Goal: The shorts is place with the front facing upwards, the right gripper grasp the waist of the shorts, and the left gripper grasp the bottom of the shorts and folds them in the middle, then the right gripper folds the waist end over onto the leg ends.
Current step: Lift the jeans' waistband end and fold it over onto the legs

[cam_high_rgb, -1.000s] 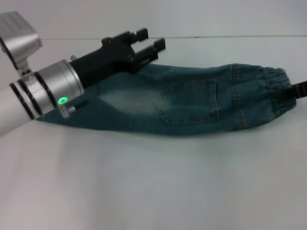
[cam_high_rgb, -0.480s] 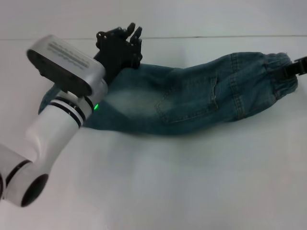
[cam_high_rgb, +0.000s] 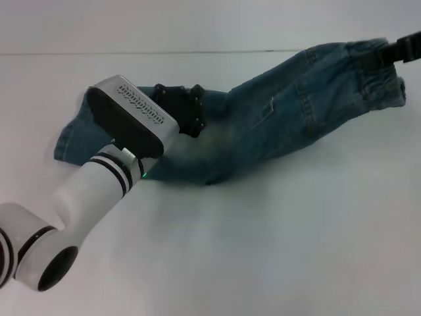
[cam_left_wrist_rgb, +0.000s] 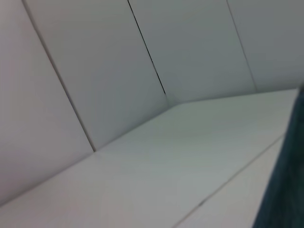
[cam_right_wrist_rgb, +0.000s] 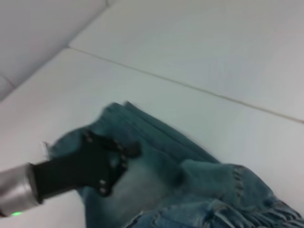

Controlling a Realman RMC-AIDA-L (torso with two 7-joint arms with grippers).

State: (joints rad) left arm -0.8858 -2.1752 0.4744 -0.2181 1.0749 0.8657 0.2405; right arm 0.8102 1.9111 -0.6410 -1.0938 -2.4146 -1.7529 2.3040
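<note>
The left gripper [cam_high_rgb: 181,108] pressed down on the leg ends [cam_high_rgb: 71,135] of the shorts [cam_high_rgb: 276,112], which lay across the table [cam_high_rgb: 276,250]; its fingers were closed. At the right, the right gripper [cam_high_rgb: 402,50] was closed on the waist [cam_high_rgb: 381,72] and held it lifted. If the left gripper let go early, the denim could probably slide and the fold would go crooked.
</note>
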